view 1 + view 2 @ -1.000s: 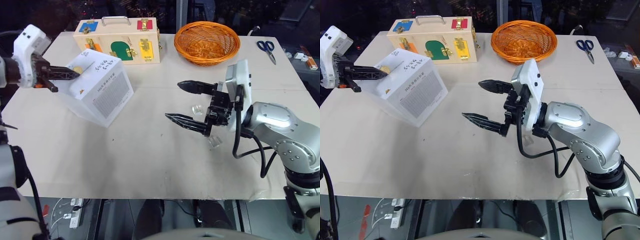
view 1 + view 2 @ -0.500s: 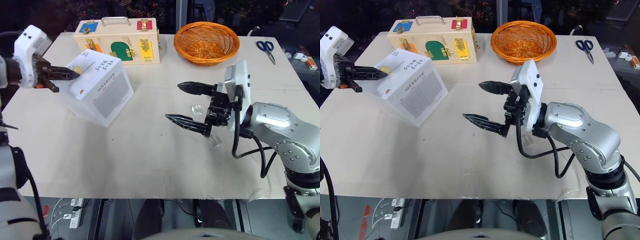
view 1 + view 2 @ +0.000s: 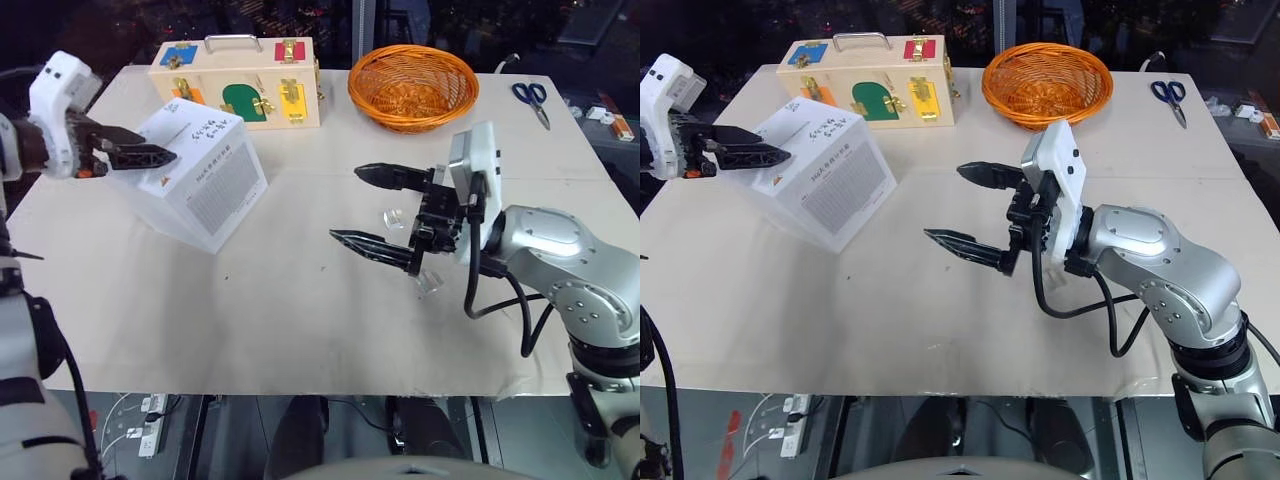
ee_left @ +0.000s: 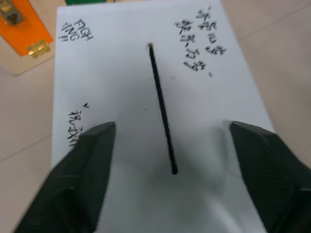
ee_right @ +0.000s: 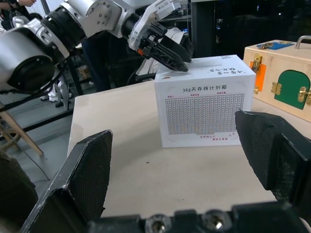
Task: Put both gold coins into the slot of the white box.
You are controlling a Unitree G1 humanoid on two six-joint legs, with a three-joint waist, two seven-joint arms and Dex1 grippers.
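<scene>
At the far left, your left gripper (image 3: 150,155) hangs over the top face of the white box (image 3: 195,175), its two black fingers (image 4: 92,160) spread apart with nothing between them; from the left wrist camera you see them standing one on each side of the slot (image 4: 162,109), the thin dark slit that runs down the middle of the handwritten top panel. No gold coin can be made out on the box top or between those fingers. The white box sits on the left part of the table (image 3: 300,320), resting on its surface with the grey fine-print panel facing you and the small orange triangle on the side nearest the left gripper. Just behind it, at the table's far edge, stands the wooden case (image 3: 240,85) with its coloured latches and handle. Moving right, the orange wicker basket (image 3: 413,85) sits at the back, well apart from the box. In front of it your right gripper (image 3: 375,205) hovers above the middle of the table, pointing toward the box, released and wide with nothing held. Two small clear plastic blocks (image 3: 431,283) lie on the table beneath that arm. At the far right back corner lie the scissors (image 3: 532,97).
</scene>
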